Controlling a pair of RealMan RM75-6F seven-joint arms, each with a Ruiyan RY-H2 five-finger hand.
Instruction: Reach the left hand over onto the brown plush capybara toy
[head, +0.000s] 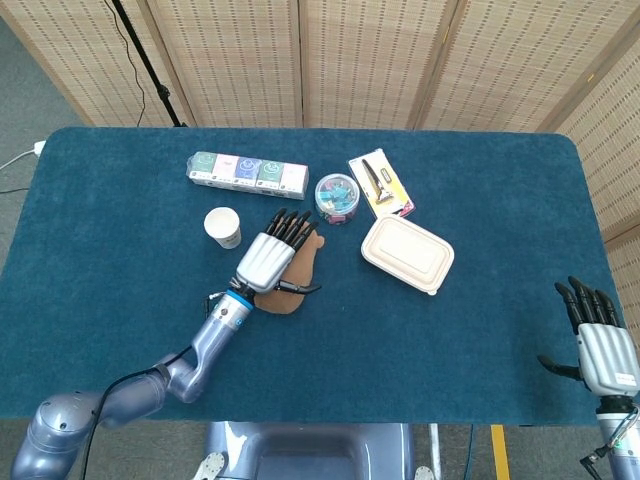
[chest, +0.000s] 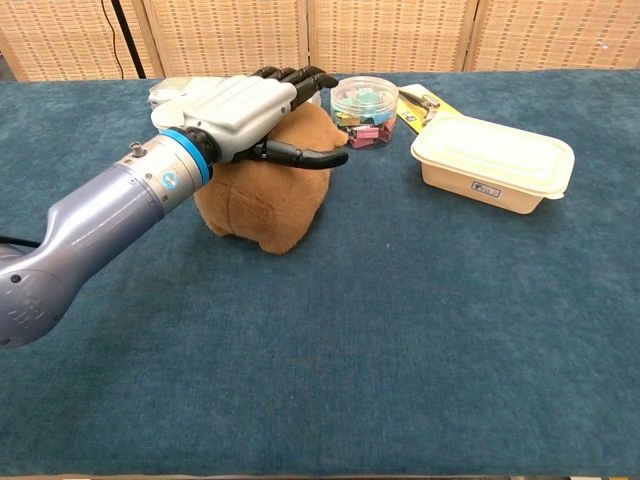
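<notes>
Chest view: left hand (chest: 247, 108) spread flat over capybara (chest: 268, 200); beyond, clear tub (chest: 363, 105) of colourful clips.

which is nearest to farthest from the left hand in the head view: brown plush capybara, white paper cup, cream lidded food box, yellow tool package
1. Brown plush capybara, under the left hand.
2. White paper cup, to its left.
3. Cream lidded food box, to its right.
4. Yellow tool package, far right rear.

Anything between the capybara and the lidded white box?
No. In both views, only bare blue cloth lies between the capybara and the white box. The left hand sits over the toy, its thumb sticking out toward that gap.
</notes>
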